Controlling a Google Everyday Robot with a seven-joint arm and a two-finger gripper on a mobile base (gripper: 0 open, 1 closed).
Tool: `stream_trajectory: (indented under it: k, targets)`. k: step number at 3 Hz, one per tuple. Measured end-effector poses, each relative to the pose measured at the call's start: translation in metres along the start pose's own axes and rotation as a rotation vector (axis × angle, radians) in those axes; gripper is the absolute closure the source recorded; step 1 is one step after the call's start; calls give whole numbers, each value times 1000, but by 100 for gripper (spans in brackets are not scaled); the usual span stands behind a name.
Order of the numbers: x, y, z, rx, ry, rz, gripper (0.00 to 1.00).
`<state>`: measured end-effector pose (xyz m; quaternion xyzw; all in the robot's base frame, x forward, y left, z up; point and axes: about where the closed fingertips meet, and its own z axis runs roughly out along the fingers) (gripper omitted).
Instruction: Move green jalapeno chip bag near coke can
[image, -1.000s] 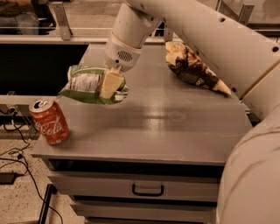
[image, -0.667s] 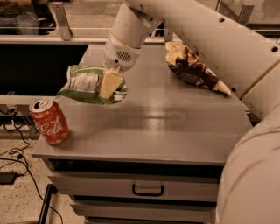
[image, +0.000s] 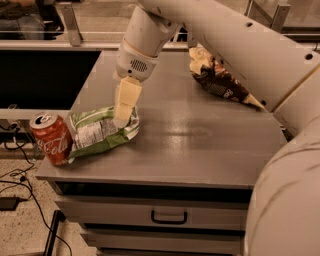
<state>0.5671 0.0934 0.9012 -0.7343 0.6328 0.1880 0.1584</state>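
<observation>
The green jalapeno chip bag (image: 97, 134) lies on the grey table top (image: 200, 140) near its front left corner, label panel up. Its left end touches or almost touches the coke can (image: 51, 140), which stands upright at the table's left edge. My gripper (image: 121, 120) comes down from above with its cream fingers (image: 126, 97) wide open on the bag's upper right edge, which curls up around them. The white arm runs up and to the right across the view.
A dark brown and yellow chip bag (image: 220, 80) lies at the back right of the table. Drawers with a handle (image: 169, 218) are below the front edge. Cables lie on the floor at the left. My arm's large white body fills the right side.
The gripper has opened and let go of the green bag. The bag was held above the table; now it rests on the table beside the can. The can has shifted slightly to the left.
</observation>
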Motion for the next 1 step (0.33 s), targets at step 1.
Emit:
stream_trajectory:
  k: [1]
  targets:
    - [0, 0, 0, 0, 0, 0, 0]
